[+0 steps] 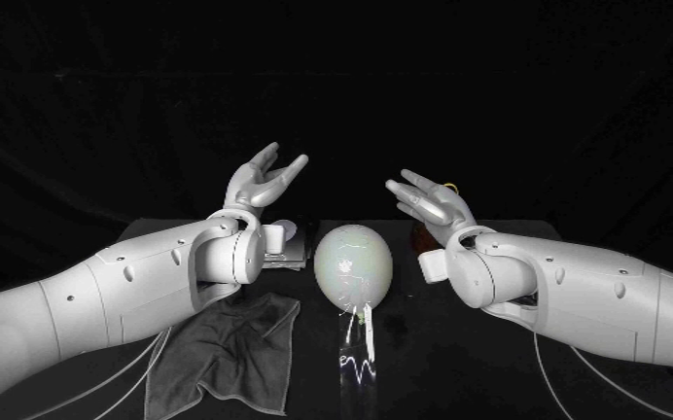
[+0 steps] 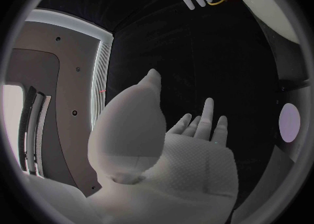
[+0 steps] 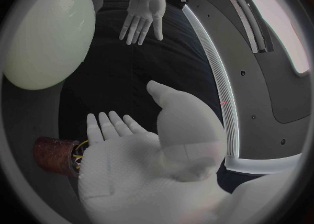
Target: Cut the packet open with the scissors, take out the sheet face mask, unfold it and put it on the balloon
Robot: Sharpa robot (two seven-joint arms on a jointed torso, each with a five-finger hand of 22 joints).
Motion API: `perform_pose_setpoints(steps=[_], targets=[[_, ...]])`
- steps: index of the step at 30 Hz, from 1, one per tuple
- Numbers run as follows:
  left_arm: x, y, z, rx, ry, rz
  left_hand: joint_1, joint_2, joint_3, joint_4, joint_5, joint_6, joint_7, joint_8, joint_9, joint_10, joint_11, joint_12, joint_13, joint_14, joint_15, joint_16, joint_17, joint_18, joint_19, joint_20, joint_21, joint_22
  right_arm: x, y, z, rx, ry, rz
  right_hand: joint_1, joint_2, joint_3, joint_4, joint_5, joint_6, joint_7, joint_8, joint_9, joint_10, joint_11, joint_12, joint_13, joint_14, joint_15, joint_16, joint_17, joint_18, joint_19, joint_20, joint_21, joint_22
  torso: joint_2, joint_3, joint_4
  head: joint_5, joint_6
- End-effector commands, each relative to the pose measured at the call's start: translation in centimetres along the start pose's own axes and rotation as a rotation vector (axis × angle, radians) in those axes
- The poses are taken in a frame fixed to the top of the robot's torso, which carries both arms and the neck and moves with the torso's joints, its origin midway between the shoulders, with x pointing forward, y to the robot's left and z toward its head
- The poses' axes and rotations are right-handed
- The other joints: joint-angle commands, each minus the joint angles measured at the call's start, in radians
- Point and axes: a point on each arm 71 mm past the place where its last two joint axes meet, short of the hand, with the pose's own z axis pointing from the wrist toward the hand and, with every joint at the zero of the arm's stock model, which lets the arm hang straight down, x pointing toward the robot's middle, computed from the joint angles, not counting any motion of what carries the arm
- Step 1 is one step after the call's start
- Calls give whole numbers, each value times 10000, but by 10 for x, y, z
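A pale egg-shaped balloon (image 1: 351,264) (image 3: 49,30) lies at the table's middle, between my two arms. My left hand (image 1: 264,179) (image 2: 190,145) is raised above the table left of it, fingers apart, palm bare. My right hand (image 1: 428,198) (image 3: 150,150) hovers at the balloon's right, also spread and holding nothing. In the right wrist view a brown cup (image 3: 55,155) stands close by that hand, with the scissors' yellow handles (image 3: 80,153) sticking out. A glossy see-through strip (image 1: 358,347) lies in front of the balloon. I cannot tell whether it is the packet.
A grey cloth (image 1: 225,352) lies crumpled at the front left, under my left forearm. A white and silver object (image 1: 285,243) sits behind my left wrist, partly hidden. Black table surface (image 1: 463,371) runs along the front right.
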Motion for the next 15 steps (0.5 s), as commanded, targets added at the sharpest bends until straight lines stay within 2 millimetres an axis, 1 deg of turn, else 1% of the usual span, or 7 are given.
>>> perform_pose_setpoints(steps=[1, 3, 4, 8, 11, 12, 15], targets=[[5, -3, 1, 303, 616, -440, 453, -10, 102, 124, 75, 139, 1010, 90, 44, 97, 140, 76, 26, 169, 52, 180, 58, 176, 12, 146, 53, 22, 9, 0, 1, 225, 1400, 59, 604, -23, 142, -104, 70, 394, 1624, 133, 108, 476, 132, 113, 57, 451, 167, 128, 78, 176, 213, 135, 128, 68, 2, -1, 1, 3, 0], [5, -3, 1, 303, 616, -440, 484, 18, 142, 122, 73, 182, 1034, 108, 61, 155, 163, 87, 34, 214, 63, 252, 79, 179, 2, 147, 54, 22, 9, 1, 2, 240, 1461, 44, 773, -35, 161, -206, 71, 615, 1631, 200, 169, 792, 148, 153, 83, 759, 204, 197, 128, 150, 368, 131, 197, 106, 2, -1, 1, 3, 0], [2, -5, -3, 333, 750, -556, 501, 30, 161, 120, 72, 210, 1047, 120, 73, 189, 177, 93, 39, 244, 68, 292, 91, 181, 4, 148, 56, 23, -6, 23, 0, -998, 1151, -1212, 894, -45, 180, -280, 77, 786, 1635, 252, 217, 1038, 159, 188, 103, 1009, 223, 257, 168, 128, 479, 132, 248, 133, -14, 1, -9, -64, -9], [-1, -7, -6, 353, 808, -597, 598, 237, 344, 107, 66, 516, 1196, 254, 190, 573, 328, 160, 85, 472, 161, 556, 165, 192, 202, 161, 122, 63, -12, 29, 0, -1445, 841, -1510, 1407, -114, 294, -648, 85, 1842, 1635, 588, 503, 2422, 168, 410, 211, 2446, 211, 627, 398, 101, 1053, 149, 500, 258, 3, 0, -30, -57, -7], [-4, -8, -9, 405, 847, -630, 755, 458, 519, 77, 62, 1154, 1345, 532, 422, 1346, 495, 308, 168, 1021, 347, 926, 274, 180, 917, 172, 344, 188, -17, 35, -1, -1752, 605, -1757, 1691, -174, 377, -881, 74, 2771, 1612, 901, 746, 3646, 83, 626, 298, 3623, 74, 961, 587, 203, 1523, 123, 693, 353, 13, -1, -49, -87, 1], [-5, -9, -10, 421, 858, -639, 852, 580, 608, 49, 60, 1662, 1470, 758, 598, 1978, 624, 443, 232, 1408, 452, 1147, 336, 231, 1511, 202, 537, 290, -18, 36, -1, -1822, 543, -1820, 1874, -224, 445, -1040, 68, 3536, 1571, 1166, 941, 4719, -18, 822, 370, 4569, -41, 1235, 737, 332, 2190, 112, 956, 486, 15, -5, -50, -107, -2], [-7, -10, -12, 452, 927, -689, 948, 653, 665, 31, 59, 2311, 1482, 1046, 814, 2702, 664, 564, 278, 1815, 390, 1359, 382, 290, 2432, 145, 826, 434, -23, 39, -2, -1965, 415, -1973, 1980, -263, 527, -1147, 64, 4065, 1533, 1325, 1051, 5556, -82, 863, 362, 5249, -135, 1377, 819, 442, 2909, 118, 1247, 613, 24, -3, -45, -134, -15]])
